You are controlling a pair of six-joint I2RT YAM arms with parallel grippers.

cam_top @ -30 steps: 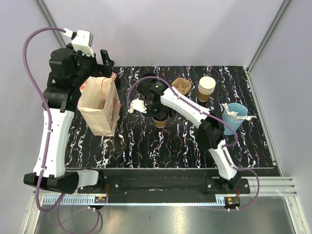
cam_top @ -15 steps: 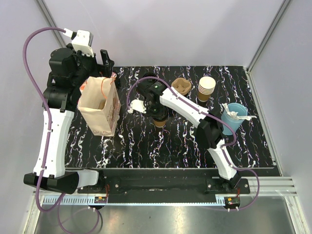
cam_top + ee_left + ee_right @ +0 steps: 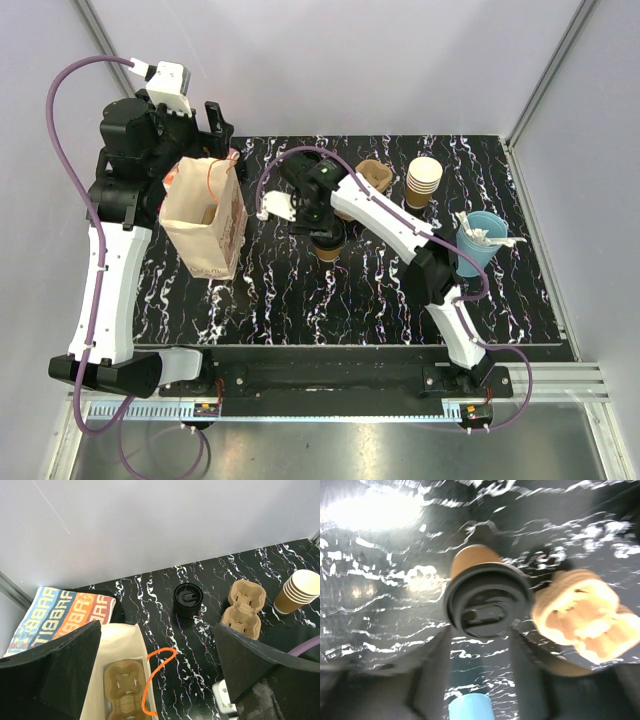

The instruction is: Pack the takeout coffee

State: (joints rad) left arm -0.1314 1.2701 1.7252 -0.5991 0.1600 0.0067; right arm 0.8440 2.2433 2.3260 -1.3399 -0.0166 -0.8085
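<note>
The takeout coffee (image 3: 328,249), a brown paper cup with a black lid (image 3: 487,600), stands upright mid-table. My right gripper (image 3: 320,228) hovers directly over it, jaws open, its blurred fingers (image 3: 432,670) flanking the near edge of the lid without clamping it. Over the far left of the table, my left gripper (image 3: 155,672) is wide open with nothing in it. It hangs above the open paper bag (image 3: 205,225), which has an orange handle. A brown cup carrier (image 3: 122,690) lies inside the bag.
At the back of the table are a stack of black lids (image 3: 187,599), a second cup carrier (image 3: 372,177) and a stack of lidless paper cups (image 3: 423,180). A light blue cup with stirrers (image 3: 480,240) stands at the right. A colourful printed bag (image 3: 60,615) lies flat behind the paper bag.
My right gripper went from shut to open above the lidded cup, and its wrist shifted slightly left. The cup stays on the table. The left arm has not moved.
</note>
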